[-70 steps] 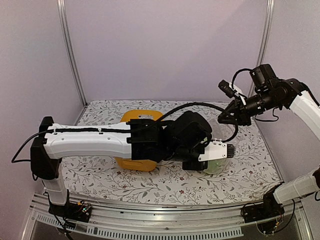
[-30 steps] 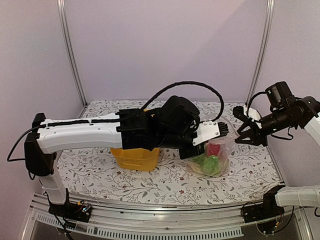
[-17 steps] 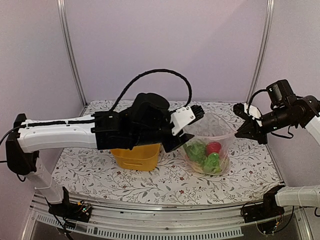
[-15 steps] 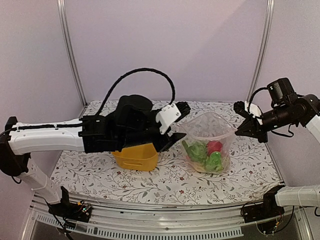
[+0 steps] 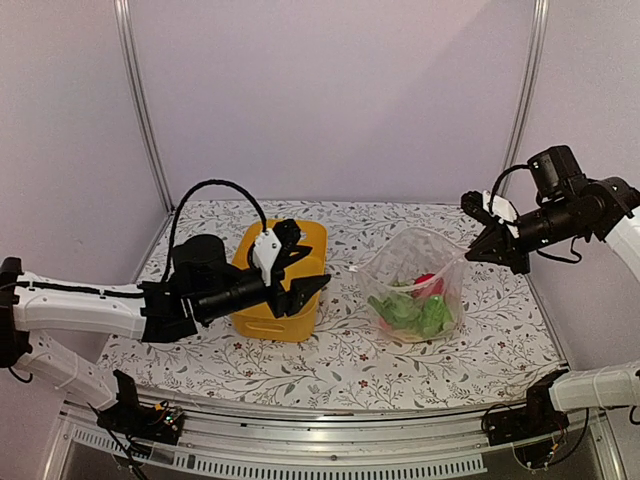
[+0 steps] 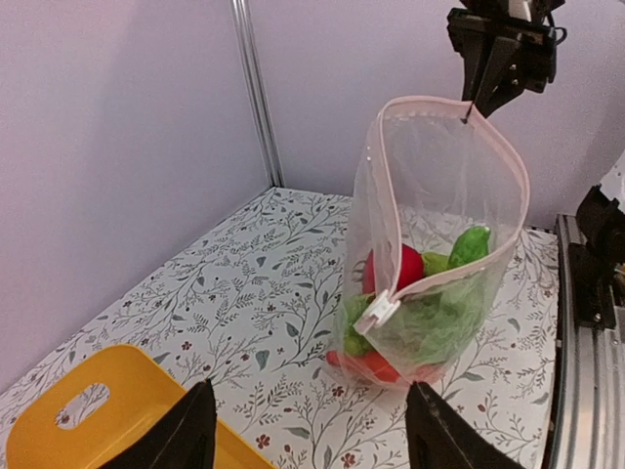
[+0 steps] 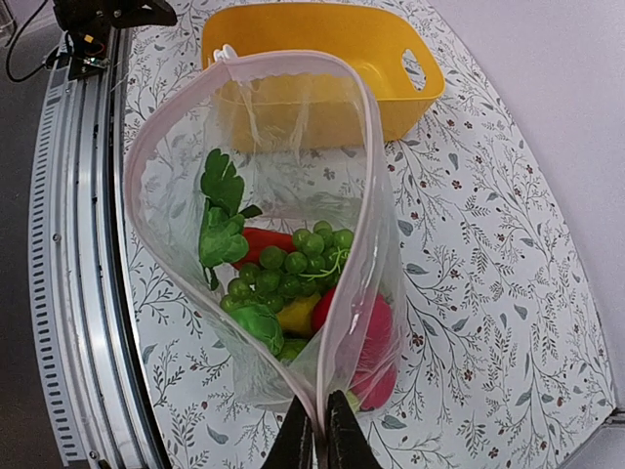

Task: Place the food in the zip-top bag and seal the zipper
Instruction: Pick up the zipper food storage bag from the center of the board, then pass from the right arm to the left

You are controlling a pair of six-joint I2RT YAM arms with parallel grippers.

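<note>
Light is bright, flat and diffuse in all three views, coming from above, with a lilac cast off the walls. Shadows are soft: a faint one on the counter (image 5: 400,365) under the yellow tub (image 5: 275,325) and zip-top bag (image 5: 415,290). Bag film shows mild sheen on its creases, contents readable. Top view sharp, posts (image 5: 138,100) lean slightly near the edges. Left wrist: left tool (image 6: 310,391) fingers dark and soft-edged, bag crisp. Right wrist: right tool (image 7: 320,435) tips blurred up close, rail (image 7: 78,244) bowed by the wide lens.

white arms (image 5: 70,302), black joints (image 5: 200,272), seemingly looped cable (image 5: 215,184)
</note>
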